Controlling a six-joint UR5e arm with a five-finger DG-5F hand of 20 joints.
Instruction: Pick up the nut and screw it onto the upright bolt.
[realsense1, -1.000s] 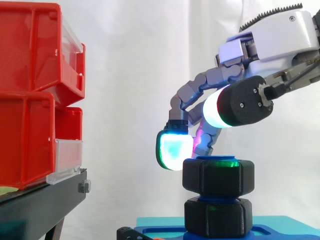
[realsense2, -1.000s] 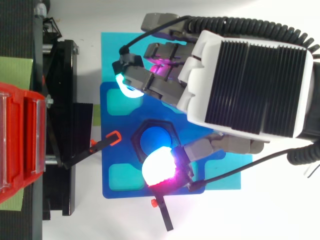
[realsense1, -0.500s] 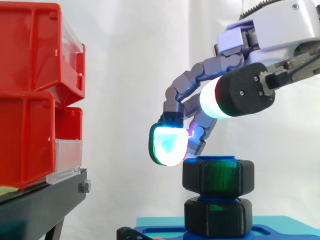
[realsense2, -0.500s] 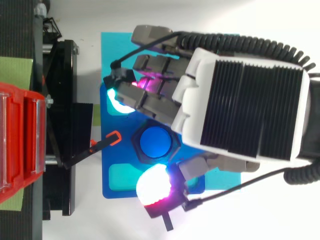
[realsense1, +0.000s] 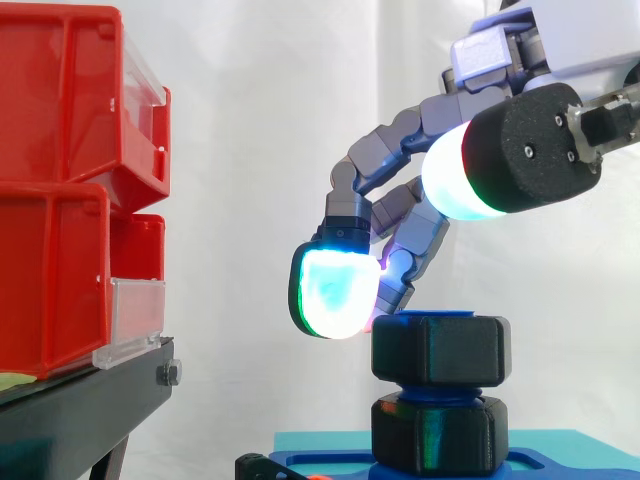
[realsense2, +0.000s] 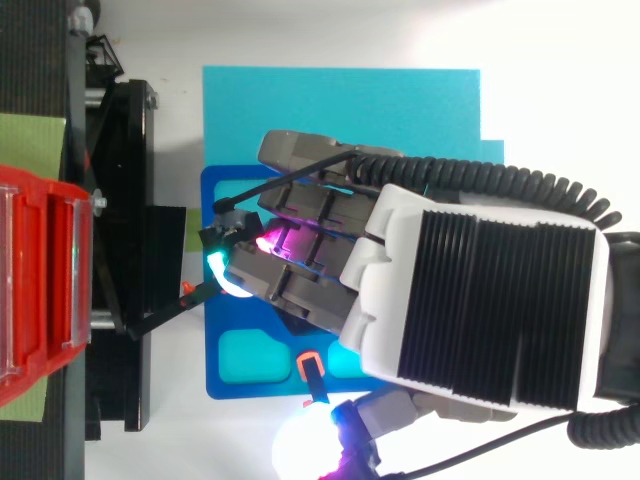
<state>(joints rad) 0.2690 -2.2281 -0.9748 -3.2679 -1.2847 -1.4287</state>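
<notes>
A black hex nut sits on the top end of the upright blue bolt. A second black nut is at the bolt's foot on the blue base plate. My hand hovers above and to the right of the upper nut. Its fingers arch loosely down, with the cyan-glowing fingertip beside the nut's upper left corner. A magenta-lit fingertip reaches the bolt's top edge. The thumb stands well apart, up and to the right. Seen from above, the hand covers bolt and nut.
Red bins are stacked on a black stand at the left, a short gap from the fingertips. A cyan mat lies under the base plate. A small orange-tipped clip rests near the plate's lower edge.
In the top view the hand has slid toward the bottom of the frame and now covers the bolt. In the side view it has risen slightly, and the upper nut's faces show a different angle.
</notes>
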